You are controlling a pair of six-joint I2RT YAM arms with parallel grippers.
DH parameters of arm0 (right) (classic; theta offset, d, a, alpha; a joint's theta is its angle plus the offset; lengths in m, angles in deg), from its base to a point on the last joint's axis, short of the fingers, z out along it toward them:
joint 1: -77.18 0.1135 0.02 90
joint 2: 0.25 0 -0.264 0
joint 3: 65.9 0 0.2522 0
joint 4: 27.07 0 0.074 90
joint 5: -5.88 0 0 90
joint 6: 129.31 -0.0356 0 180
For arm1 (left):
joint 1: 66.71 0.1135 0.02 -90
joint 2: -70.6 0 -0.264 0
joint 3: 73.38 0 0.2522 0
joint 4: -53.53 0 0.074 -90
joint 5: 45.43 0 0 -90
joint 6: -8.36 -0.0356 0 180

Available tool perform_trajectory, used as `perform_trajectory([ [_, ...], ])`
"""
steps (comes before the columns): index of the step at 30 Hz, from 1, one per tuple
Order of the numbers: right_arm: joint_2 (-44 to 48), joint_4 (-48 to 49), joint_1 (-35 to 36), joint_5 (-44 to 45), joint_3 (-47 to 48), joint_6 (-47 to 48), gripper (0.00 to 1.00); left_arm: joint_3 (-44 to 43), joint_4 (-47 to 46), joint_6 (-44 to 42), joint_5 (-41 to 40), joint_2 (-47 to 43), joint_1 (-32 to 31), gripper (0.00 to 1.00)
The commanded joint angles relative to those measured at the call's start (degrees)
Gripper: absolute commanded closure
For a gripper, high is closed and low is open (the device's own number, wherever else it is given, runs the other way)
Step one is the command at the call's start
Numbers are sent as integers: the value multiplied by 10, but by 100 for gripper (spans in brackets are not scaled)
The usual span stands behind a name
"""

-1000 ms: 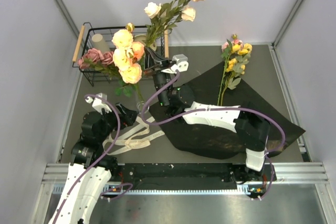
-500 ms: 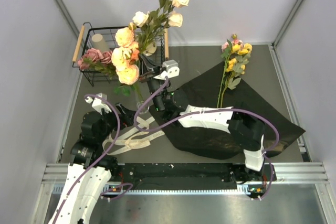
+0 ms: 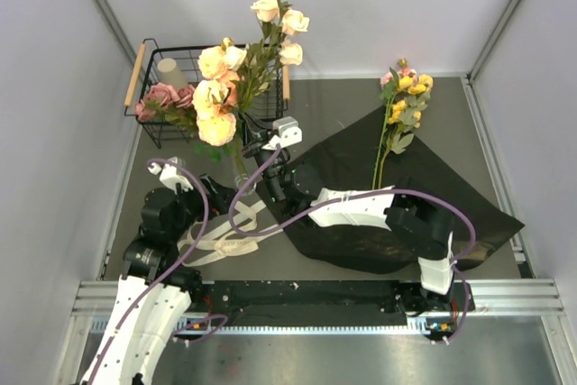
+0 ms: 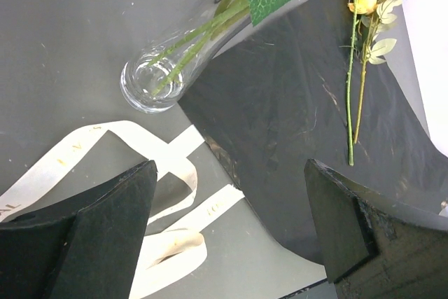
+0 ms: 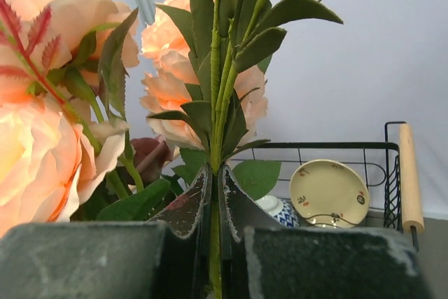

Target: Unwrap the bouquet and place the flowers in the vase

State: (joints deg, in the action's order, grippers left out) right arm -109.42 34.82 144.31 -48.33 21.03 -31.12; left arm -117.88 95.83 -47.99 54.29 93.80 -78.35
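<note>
The clear glass vase (image 4: pixel 157 78) stands on the grey table beside the black paper (image 3: pixel 388 205), with green stems in it and peach roses (image 3: pixel 216 96) above. My right gripper (image 5: pixel 215 201) is shut on the stem (image 5: pixel 218 138) of a cream rose spray (image 3: pixel 279 24), held upright over the vase (image 3: pixel 242 182). Near the vase, my left gripper (image 4: pixel 231 222) hangs open and empty over the cream ribbon (image 4: pixel 161 243). A yellow and pink flower sprig (image 3: pixel 401 114) lies on the black paper.
A black wire basket (image 3: pixel 180 128) with wooden handles sits at the back left. It holds a paper cup (image 3: pixel 171 71), a cream plate (image 5: pixel 329 190) and a blue-patterned bowl (image 5: pixel 280 209). White walls enclose the table.
My right gripper has carried the cream rose spray left and nearer, up to the peach roses over the vase. The left arm has not moved.
</note>
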Motion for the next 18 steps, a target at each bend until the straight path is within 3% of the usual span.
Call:
perform_trajectory([
  [1,-2,153,10,-14,-11,10,100,7,-52,-10,-7,17,-1,8],
  [18,-25,154,29,-9,-52,-1,100,57,-141,-9,-16,69,-1,13],
])
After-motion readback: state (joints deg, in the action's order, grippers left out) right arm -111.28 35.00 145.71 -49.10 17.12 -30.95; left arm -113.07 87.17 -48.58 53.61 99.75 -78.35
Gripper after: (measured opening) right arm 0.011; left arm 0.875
